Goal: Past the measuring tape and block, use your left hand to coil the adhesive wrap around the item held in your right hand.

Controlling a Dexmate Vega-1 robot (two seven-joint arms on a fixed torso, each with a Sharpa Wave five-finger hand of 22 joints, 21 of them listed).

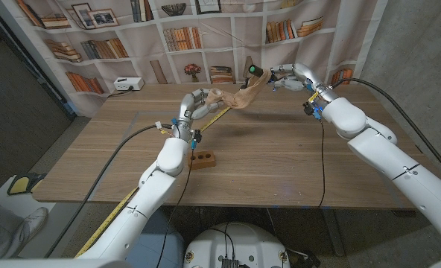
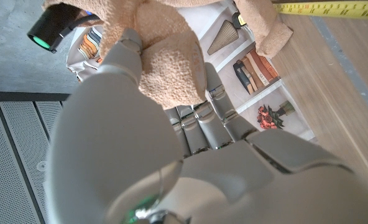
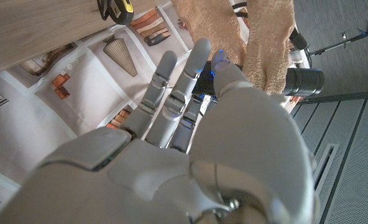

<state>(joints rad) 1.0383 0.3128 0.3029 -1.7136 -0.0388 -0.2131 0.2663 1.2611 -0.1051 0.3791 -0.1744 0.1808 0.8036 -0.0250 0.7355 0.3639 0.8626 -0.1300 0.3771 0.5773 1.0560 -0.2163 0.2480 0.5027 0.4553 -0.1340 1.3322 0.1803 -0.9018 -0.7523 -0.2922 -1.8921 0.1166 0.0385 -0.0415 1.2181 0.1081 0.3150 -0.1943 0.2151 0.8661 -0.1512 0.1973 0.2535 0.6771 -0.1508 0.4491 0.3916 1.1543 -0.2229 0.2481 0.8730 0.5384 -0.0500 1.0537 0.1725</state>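
Both hands up in the air, over the far half of the table. Left hand raised above the far middle, fingers closed on one end of the tan adhesive wrap. Same hold from the left wrist view: fingers curled into the fuzzy tan wrap, bunched against the palm. Wrap stretched across the gap between the two hands, sagging slightly, other end draped over the dark cylinder. That cylinder gripped in the right hand, held high near the far right side, green-tinted end face pointing away from the hand. From the right wrist view: right hand with fingers mostly straight, holding the black cylinder, tan wrap hanging in two strips across it. From the left wrist view, the cylinder's green face just beside the wrap.

Down on the tabletop: yellow measuring tape laid out as a long strip running from the near left edge toward the far middle, passing under the left arm. Brown block lying near the middle, just beside the tape, holes in its top face. White device sitting at the far left corner.
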